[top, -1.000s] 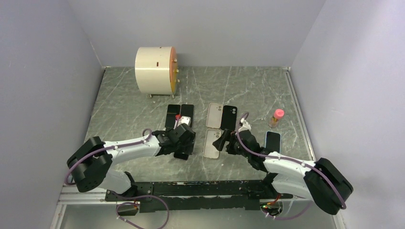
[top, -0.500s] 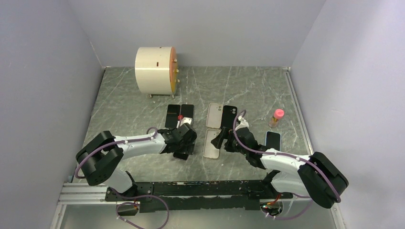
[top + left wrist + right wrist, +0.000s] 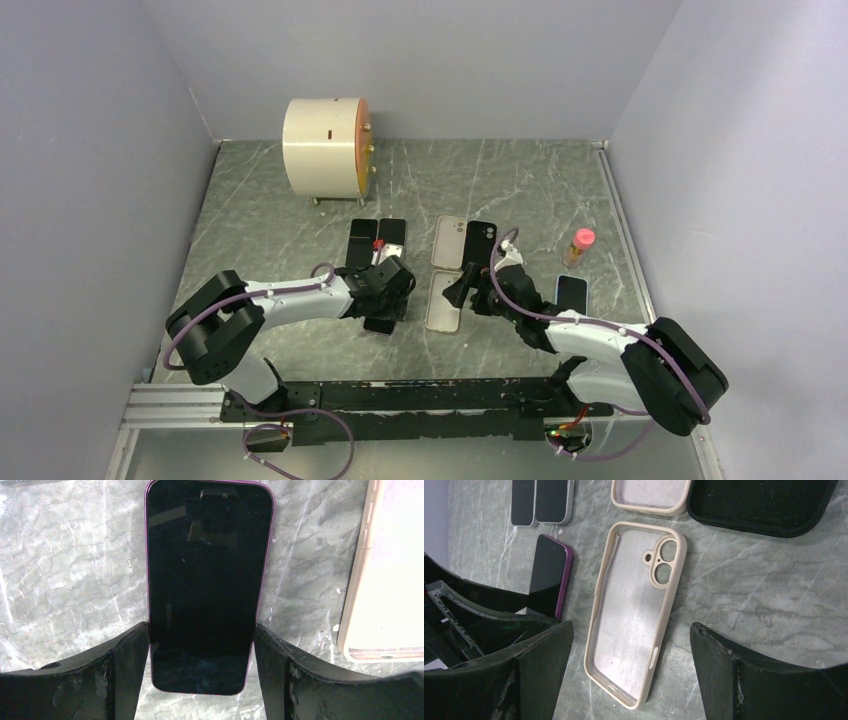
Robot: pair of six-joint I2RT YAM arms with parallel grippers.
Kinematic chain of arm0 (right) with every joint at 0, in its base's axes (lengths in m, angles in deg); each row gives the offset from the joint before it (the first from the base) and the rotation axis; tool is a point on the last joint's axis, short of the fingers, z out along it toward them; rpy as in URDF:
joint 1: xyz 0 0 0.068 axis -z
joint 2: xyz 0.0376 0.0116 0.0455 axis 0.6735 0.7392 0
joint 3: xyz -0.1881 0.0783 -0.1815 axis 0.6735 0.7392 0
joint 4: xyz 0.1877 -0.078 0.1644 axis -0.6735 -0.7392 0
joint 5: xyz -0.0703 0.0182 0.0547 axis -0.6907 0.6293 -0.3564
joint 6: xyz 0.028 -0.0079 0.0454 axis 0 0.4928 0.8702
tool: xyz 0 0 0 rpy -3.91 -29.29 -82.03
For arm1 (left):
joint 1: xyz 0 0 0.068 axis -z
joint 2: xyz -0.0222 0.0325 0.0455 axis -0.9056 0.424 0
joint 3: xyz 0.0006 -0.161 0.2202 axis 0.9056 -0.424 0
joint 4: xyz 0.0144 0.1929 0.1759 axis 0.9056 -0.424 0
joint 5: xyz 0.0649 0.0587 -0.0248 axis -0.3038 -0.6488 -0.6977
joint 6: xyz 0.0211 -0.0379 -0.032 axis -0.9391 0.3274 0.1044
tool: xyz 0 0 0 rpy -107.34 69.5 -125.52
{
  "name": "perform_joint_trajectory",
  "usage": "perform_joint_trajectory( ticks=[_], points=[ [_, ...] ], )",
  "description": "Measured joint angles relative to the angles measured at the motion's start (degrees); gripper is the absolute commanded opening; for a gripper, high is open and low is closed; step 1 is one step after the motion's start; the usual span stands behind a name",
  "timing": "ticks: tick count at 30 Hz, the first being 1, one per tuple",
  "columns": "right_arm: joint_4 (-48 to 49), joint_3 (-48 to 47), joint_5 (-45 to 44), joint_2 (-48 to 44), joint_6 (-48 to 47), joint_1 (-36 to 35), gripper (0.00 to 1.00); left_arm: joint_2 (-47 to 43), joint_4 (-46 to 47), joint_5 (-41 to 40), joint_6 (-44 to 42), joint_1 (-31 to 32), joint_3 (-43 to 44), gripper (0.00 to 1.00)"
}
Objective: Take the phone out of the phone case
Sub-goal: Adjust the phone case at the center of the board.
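Note:
A phone with a purple rim and a dark screen [image 3: 210,580] lies face up on the marble table, out of any case. My left gripper [image 3: 201,632] has its two fingers pressed against the phone's long edges near its near end. The phone also shows in the top view [image 3: 379,325] and in the right wrist view [image 3: 549,575]. An empty beige phone case [image 3: 636,610] lies open side up just right of the phone, also in the top view [image 3: 443,300]. My right gripper [image 3: 629,680] is open wide above the case's near end and holds nothing.
A second beige case [image 3: 449,241] and a black case [image 3: 481,245] lie behind the empty one. Two dark phones [image 3: 377,241] lie behind my left gripper. Another phone [image 3: 571,293] and a pink-capped bottle [image 3: 577,247] are on the right. A white drum [image 3: 325,147] stands at the back left.
My left arm's elbow has swung right and forward while its gripper stayed at the purple phone. My right gripper has edged slightly away from me over the beige case.

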State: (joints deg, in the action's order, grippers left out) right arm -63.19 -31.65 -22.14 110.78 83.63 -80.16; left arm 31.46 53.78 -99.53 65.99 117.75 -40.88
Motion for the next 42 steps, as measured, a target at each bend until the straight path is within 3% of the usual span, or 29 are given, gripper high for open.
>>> perform_joint_trajectory(
  ticks=[30, 39, 42],
  points=[
    [0.85, 2.05, 2.64, -3.69, 0.0, 2.19, 0.88, 5.57, -5.55, -4.31, 13.35, -0.04, 6.54, 0.68],
    [1.79, 2.05, 3.26, -3.06, -0.02, 2.23, 0.88, 5.57, -6.05, -4.52, 13.49, -0.04, 6.64, 0.81],
    [1.86, 2.05, 4.13, -2.1, -0.15, 2.27, 0.88, 5.6, -6.47, -4.44, 13.14, -0.04, 6.64, 0.91]
  ],
)
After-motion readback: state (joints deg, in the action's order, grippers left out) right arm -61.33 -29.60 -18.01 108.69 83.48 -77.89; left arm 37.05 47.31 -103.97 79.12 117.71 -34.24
